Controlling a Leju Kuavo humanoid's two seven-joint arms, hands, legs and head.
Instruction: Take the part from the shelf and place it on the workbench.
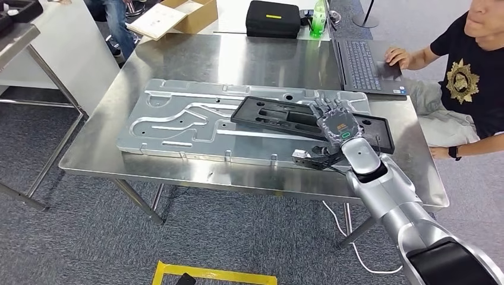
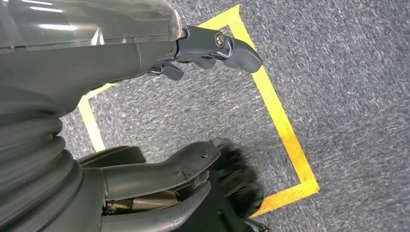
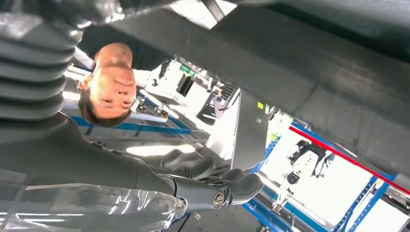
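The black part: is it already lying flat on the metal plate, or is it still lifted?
Flat, as far as the head view shows: the black part lies across the metal plate, with the right hand held above its near end.

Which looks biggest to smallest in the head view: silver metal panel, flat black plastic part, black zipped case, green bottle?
1. Silver metal panel
2. Flat black plastic part
3. Black zipped case
4. Green bottle

The case and bottle sit farther away, so they may look smaller.

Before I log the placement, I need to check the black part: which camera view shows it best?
The head view: the black part lies whole across the grey panel on the workbench, with the right hand above its near end. The right wrist view catches just its dark side edge, too close to read. The left wrist view looks down at carpet.
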